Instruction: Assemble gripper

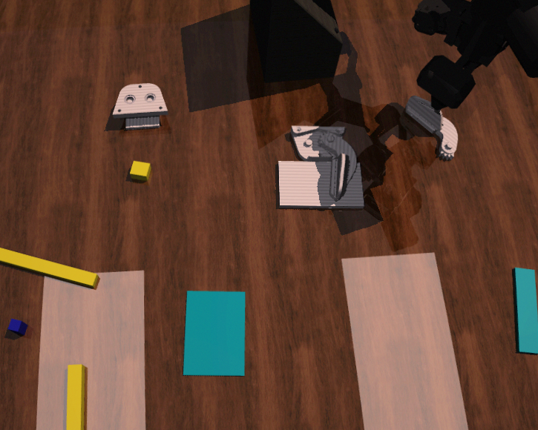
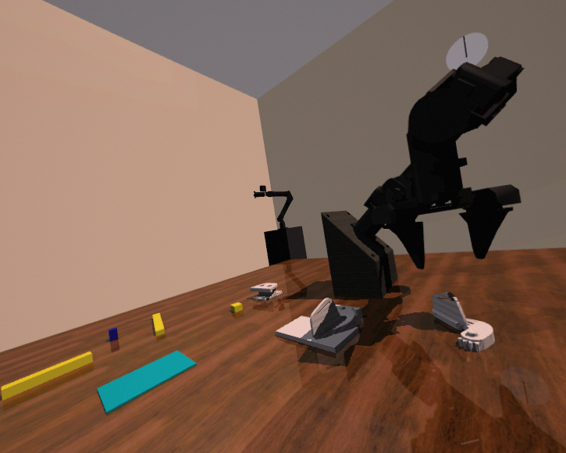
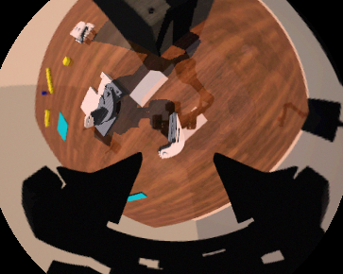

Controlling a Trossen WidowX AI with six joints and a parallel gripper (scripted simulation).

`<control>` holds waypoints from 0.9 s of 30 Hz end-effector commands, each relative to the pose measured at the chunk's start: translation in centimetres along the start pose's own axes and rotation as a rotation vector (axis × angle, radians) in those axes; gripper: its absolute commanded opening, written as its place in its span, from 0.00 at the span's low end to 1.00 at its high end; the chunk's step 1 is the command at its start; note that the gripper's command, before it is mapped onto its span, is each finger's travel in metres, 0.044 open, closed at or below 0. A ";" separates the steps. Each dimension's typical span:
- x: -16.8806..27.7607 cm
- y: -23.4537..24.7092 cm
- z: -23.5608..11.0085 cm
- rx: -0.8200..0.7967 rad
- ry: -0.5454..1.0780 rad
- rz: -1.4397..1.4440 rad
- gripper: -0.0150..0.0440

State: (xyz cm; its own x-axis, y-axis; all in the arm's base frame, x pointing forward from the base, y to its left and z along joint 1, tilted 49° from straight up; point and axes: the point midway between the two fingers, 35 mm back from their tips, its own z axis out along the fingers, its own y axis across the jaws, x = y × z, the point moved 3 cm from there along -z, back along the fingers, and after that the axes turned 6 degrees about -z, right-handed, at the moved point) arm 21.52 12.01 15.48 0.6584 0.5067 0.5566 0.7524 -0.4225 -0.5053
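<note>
The gripper base (image 1: 297, 184) (image 2: 297, 327) (image 3: 89, 100) lies on the table, its left pin bare. One jaw (image 1: 340, 178) (image 2: 325, 319) (image 3: 110, 100) is on the base's right pin side, its ribbed paddle standing over the flat plate; whether it is fully seated I cannot tell. The other jaw (image 1: 450, 133) (image 2: 478, 332) (image 3: 178, 142) lies loose to the right, teeth toward the front. The housing plate (image 1: 139, 104) (image 2: 265, 287) (image 3: 81, 31) is at the back left, its two holes facing up. My gripper (image 2: 450, 262) (image 3: 178, 156) is open and empty, above and behind the loose jaw.
The dark mounting block (image 1: 297, 46) (image 2: 356, 258) of my arm stands behind the base. A yellow cube (image 1: 140, 170), a blue cube (image 1: 17, 327), yellow bars (image 1: 42, 266) (image 1: 76, 397), a teal sheet (image 1: 214, 333) and a teal bar (image 1: 526, 311) lie further forward.
</note>
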 end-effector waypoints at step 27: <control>-0.1 -0.2 4.7 -0.001 0.005 0.086 1.00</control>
State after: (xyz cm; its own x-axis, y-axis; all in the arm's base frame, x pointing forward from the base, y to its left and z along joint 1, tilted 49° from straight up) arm 21.22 15.32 12.95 0.7148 0.4642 0.5230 0.6992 -0.4602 -0.5472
